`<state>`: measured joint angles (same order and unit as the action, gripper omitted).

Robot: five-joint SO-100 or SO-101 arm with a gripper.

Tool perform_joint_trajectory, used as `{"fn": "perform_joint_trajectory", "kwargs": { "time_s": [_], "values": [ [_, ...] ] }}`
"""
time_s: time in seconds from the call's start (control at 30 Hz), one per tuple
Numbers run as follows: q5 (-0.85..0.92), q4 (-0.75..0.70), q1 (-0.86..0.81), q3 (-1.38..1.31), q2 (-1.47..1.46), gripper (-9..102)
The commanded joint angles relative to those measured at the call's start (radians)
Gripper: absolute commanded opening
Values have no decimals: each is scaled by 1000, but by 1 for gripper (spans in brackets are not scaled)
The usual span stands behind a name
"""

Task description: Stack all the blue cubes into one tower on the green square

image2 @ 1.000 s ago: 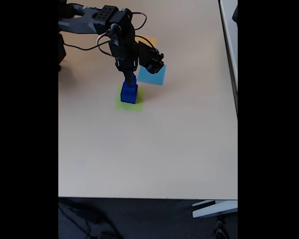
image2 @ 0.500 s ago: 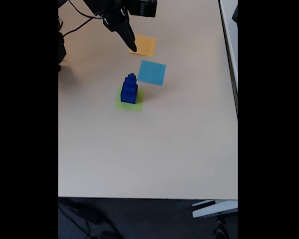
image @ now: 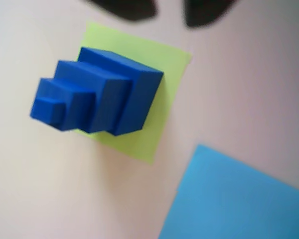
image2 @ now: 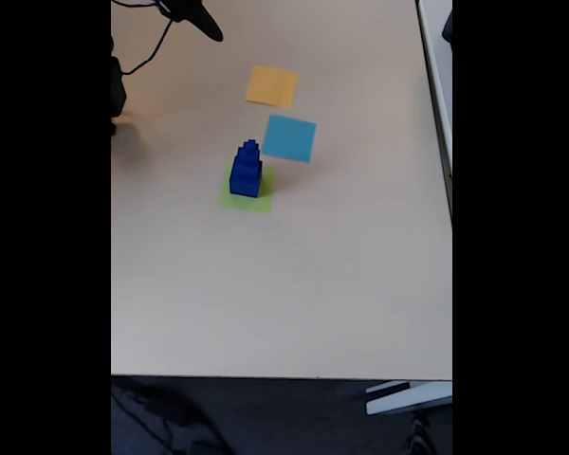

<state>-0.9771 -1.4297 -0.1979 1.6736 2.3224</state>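
Note:
The blue cubes stand as one stepped tower, largest at the bottom, on the green square near the table's middle. In the wrist view the tower is seen from above and leans toward the left of the picture, with the green square showing around its base. My gripper is far from the tower, at the top left of the fixed view. In the wrist view the gripper shows as two dark fingertips apart at the top edge, open, with nothing between them.
A flat light-blue square lies just right of and behind the tower, also large at the lower right as the light-blue square. An orange square lies farther back. The beige table ends at a front edge and a right edge.
The gripper let go of the top cube, then rose and swung back to the upper left, away from the tower. The tower stands unmoved.

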Motion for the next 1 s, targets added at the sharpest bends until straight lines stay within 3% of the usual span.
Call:
{"fn": "perform_joint_trajectory", "kwargs": {
  "time_s": [0.0, 0.23, 0.57, 0.97],
  "values": [
    [2, 106, 6, 179, 155, 0],
    [107, 298, 25, 502, 377, 0],
    [526, 670, 89, 943, 698, 0],
    [732, 727, 81, 1302, 1058, 0]
  ]
}}
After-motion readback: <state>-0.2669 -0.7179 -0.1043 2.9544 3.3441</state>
